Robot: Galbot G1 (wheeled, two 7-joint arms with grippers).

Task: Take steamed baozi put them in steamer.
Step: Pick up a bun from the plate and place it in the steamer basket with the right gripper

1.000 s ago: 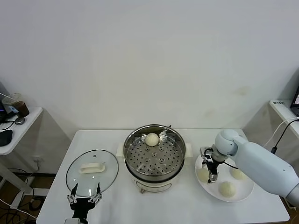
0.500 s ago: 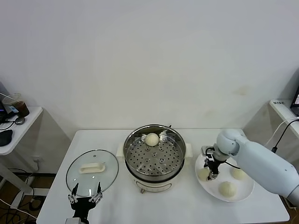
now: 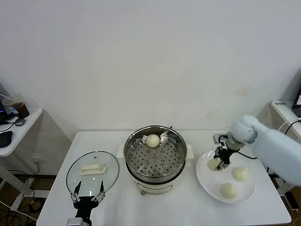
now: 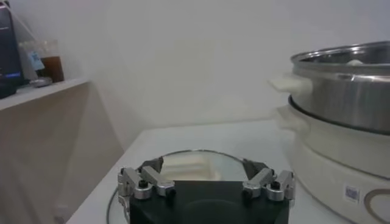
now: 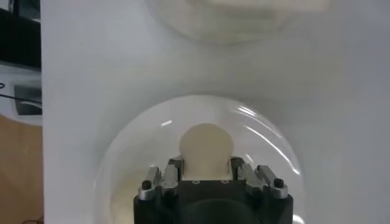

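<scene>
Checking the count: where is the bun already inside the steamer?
In the head view, one bun sits on the holed floor at the back of the steamer, mid-table between the glass lid and the plate.

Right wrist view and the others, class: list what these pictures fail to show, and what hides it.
1. Right wrist view: the round cream-white bun is partly hidden by the right gripper gripping it.
2. Left wrist view: the shiny steel steamer is cut off by the picture's edge.
3. Left wrist view: the open left gripper covers part of the glass lid.
</scene>
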